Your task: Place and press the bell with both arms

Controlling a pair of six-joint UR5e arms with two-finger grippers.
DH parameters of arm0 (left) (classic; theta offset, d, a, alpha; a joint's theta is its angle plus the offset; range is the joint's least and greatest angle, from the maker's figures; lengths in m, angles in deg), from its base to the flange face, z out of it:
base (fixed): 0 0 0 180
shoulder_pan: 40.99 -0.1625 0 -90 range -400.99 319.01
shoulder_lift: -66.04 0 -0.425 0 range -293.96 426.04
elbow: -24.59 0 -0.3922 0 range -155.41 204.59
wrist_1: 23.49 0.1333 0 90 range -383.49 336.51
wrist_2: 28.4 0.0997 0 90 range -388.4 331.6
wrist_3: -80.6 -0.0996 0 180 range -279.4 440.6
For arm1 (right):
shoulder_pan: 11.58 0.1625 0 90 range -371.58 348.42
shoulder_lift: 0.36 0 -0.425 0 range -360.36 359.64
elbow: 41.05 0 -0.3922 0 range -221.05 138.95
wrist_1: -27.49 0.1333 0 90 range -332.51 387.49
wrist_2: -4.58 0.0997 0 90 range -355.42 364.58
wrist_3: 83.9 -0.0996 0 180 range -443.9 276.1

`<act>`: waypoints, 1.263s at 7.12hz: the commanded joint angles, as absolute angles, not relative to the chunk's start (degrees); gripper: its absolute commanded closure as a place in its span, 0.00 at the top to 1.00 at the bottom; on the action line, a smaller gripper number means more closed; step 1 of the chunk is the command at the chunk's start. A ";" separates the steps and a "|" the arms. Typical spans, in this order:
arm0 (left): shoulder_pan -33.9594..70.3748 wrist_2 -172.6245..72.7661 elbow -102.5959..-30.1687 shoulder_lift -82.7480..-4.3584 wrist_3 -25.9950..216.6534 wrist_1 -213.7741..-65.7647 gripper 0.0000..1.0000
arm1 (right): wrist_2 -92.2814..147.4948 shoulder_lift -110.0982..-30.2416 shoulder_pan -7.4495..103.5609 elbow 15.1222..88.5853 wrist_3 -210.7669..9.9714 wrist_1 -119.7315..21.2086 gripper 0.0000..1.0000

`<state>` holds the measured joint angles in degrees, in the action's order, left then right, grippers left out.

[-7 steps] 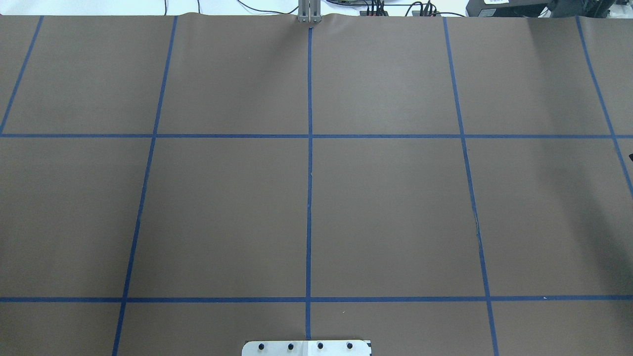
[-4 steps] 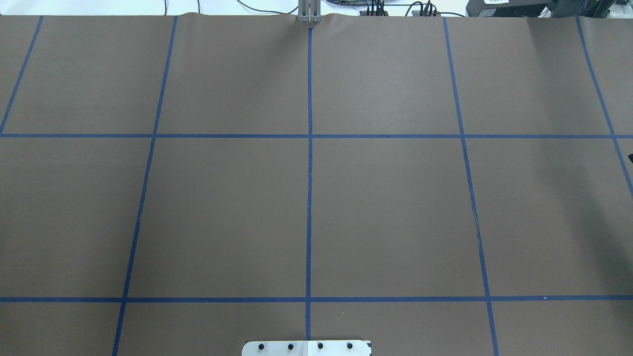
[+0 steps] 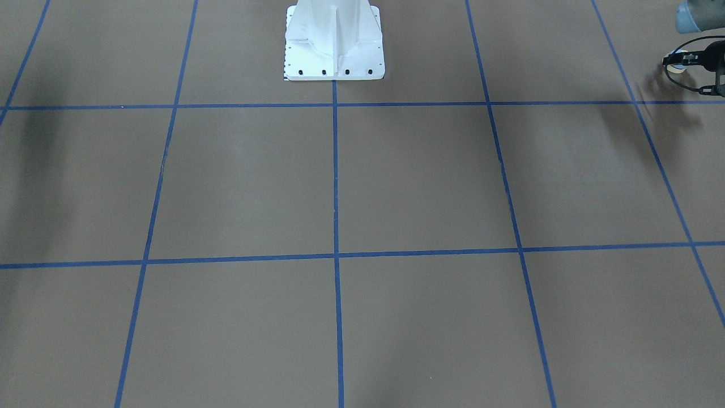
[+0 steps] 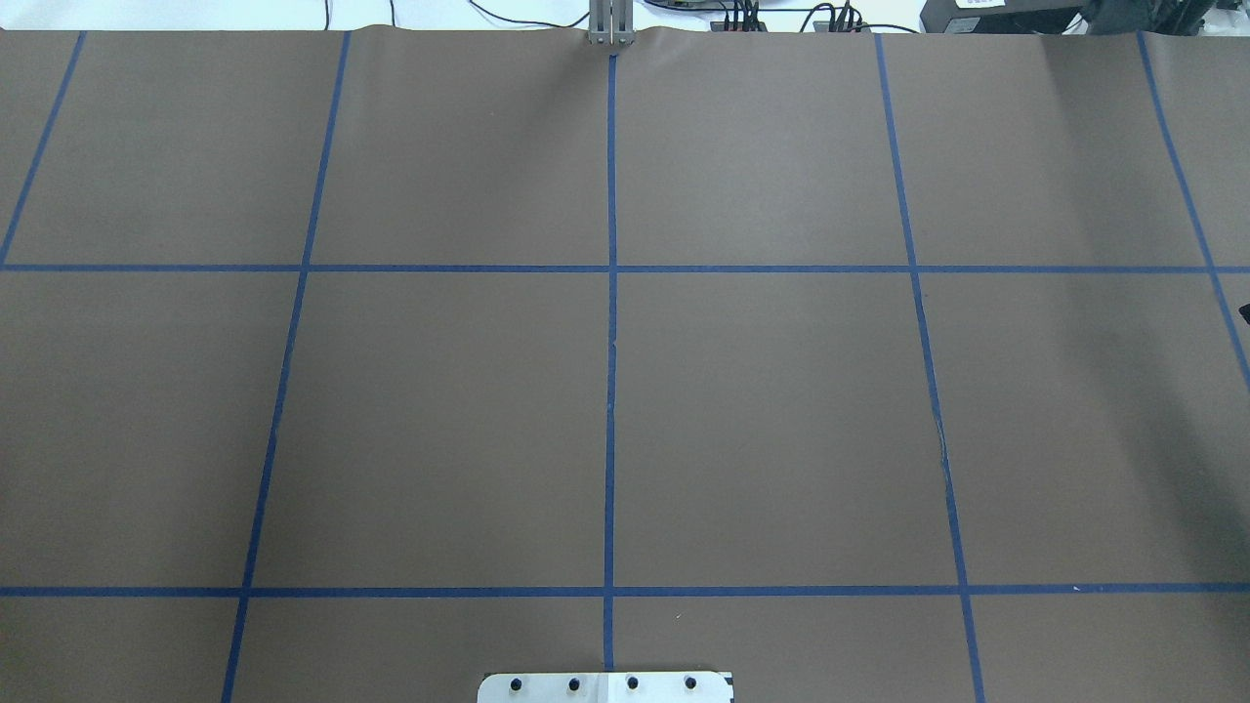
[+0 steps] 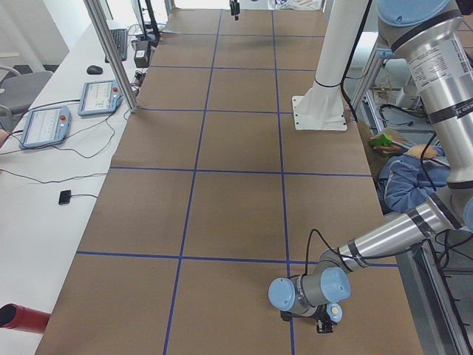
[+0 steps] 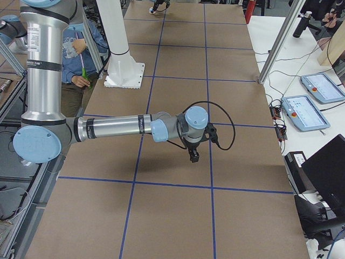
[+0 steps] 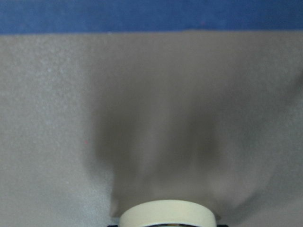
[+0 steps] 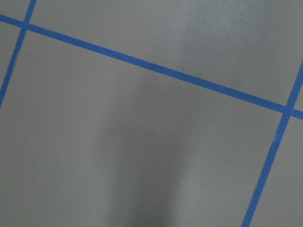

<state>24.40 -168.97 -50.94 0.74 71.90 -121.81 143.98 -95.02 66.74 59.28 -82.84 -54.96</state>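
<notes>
The bell (image 3: 676,60) in the left gripper (image 5: 323,326), at the robot's left end of the table (image 4: 439,420)

In the left wrist view only the bell's cream rim shows, at the bottom edge, with a soft shadow on the brown paper (image 7: 47,118) ahead of it and a blue tape line (image 7: 151,14) across the top. The fingers are closing around the bell, which hangs low over the paper; whether it touches cannot be told. The left arm (image 5: 384,238) stretches low out from the robot's side. The right arm (image 6: 116,127) reaches over the opposite end, well apart, with the right gripper (image 6: 192,157) pointing down above the paper; whether its fingers are clenched or released cannot be told. The white pedestal (image 3: 334,45) stands between the two arms, and a person in blue (image 5: 403,188) is beside the robot's edge of the table
</notes>
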 commanded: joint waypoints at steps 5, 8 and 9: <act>24.31 -170.87 -78.57 -9.83 71.72 -83.95 0.19 | 143.98 -95.02 66.73 59.23 -83.10 -55.04 1.00; 23.01 -171.04 -76.50 -33.37 73.99 -71.25 0.20 | 143.80 -93.97 66.73 59.32 -83.19 -55.04 1.00; 20.13 -171.13 -76.14 -39.80 80.62 -70.87 0.20 | 143.80 -93.97 66.73 59.32 -83.19 -55.04 1.00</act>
